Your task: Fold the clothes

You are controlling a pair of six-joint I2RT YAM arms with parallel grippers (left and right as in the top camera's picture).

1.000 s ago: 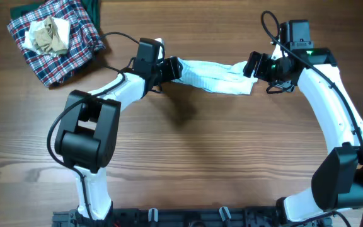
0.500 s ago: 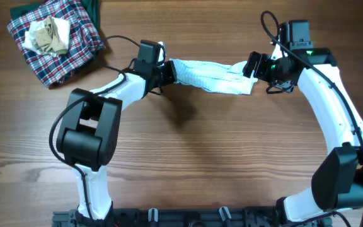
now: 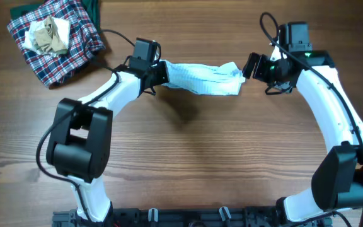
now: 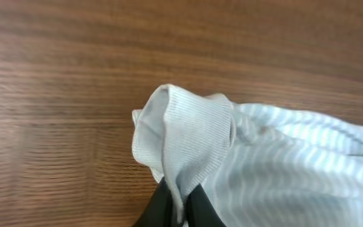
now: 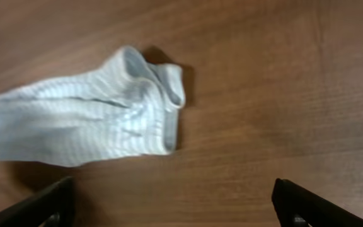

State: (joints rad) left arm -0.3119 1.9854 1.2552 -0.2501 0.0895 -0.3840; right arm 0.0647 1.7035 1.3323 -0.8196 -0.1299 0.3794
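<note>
The pants (image 3: pixel 200 77) are stretched across the upper centre of the overhead frame. The left gripper (image 3: pixel 159 72) is clamped on their left end. The right gripper (image 3: pixel 249 65) stands wide apart near their right end, holding nothing.

A plaid cloth (image 3: pixel 46 60) lies well left of the left gripper (image 3: pixel 162 70), with a crumpled beige cloth (image 3: pixel 50 34) on top.

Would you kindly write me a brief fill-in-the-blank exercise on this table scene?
The left hand is ____ on the striped pants.
The right hand stands ____, holding nothing.
The plaid cloth lies on the robot's ____ side.
Missing words: shut, open, left.
</note>
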